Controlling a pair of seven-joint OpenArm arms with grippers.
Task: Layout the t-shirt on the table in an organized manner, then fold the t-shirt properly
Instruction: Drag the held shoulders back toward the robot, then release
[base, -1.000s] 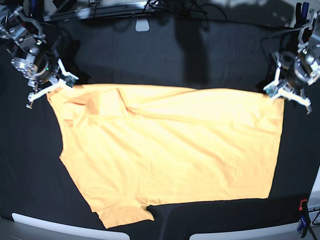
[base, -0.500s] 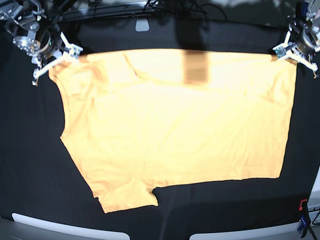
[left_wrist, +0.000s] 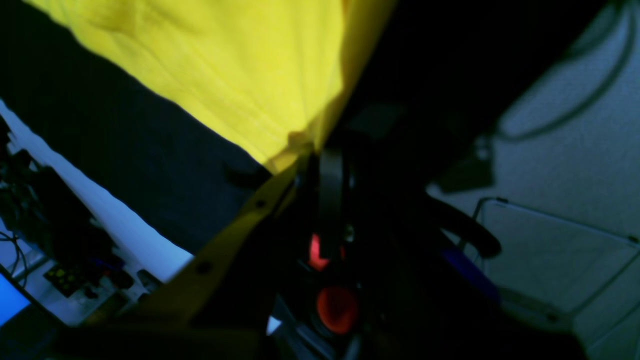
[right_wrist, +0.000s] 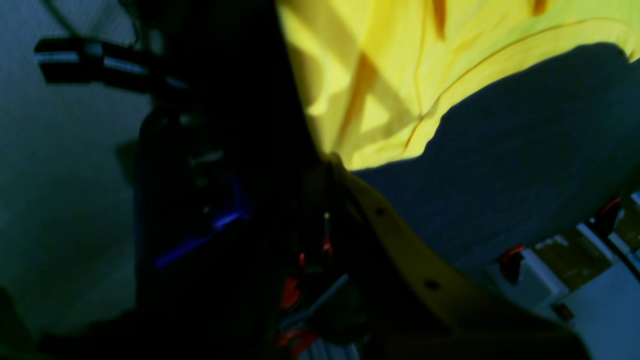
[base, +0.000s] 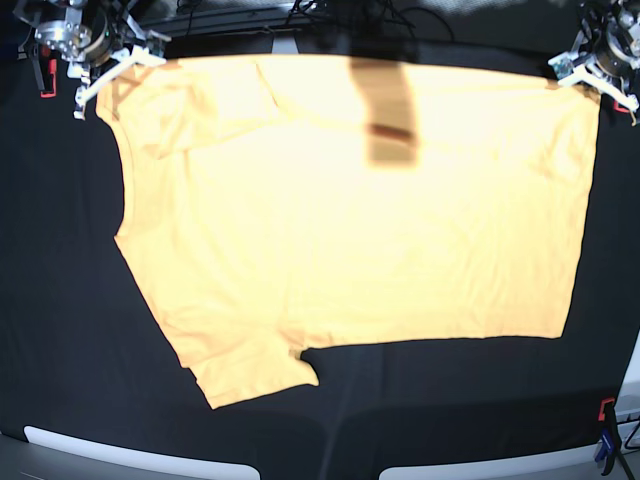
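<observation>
While both arms are sitting up at the far edge of the table (base: 60, 300), I am holding the t-shirt (base: 350, 220) stretched between them. The left gripper (base: 585, 70) is clamping a corner of the cloth: in the left wrist view the yellow fabric is narrowing to a point that is pinched right at the tips of the closed jaws (left_wrist: 295, 150), and the rest of the shirt is fanning out away from them over the black surface. The right gripper (base: 105, 72) is doing the same on the other side; in the right wrist view the hem is running into the shut jaws (right_wrist: 332, 160), with a curved seam edge just beyond them and dark table cloth beside it.

From the base view I am seeing the top edge of the shirt drawn in a nearly straight line from one gripper to the other. Below the jaws the body is spreading wide and mostly flat across the table. A sleeve is sticking out at the near lower corner, on the right gripper's side. A dark band of shadow is falling on the cloth about midway between the two grippers, near the taut edge. A red-and-black clamp (base: 606, 440) is standing at the near table edge, well apart from the shirt, on the left gripper's side.
</observation>
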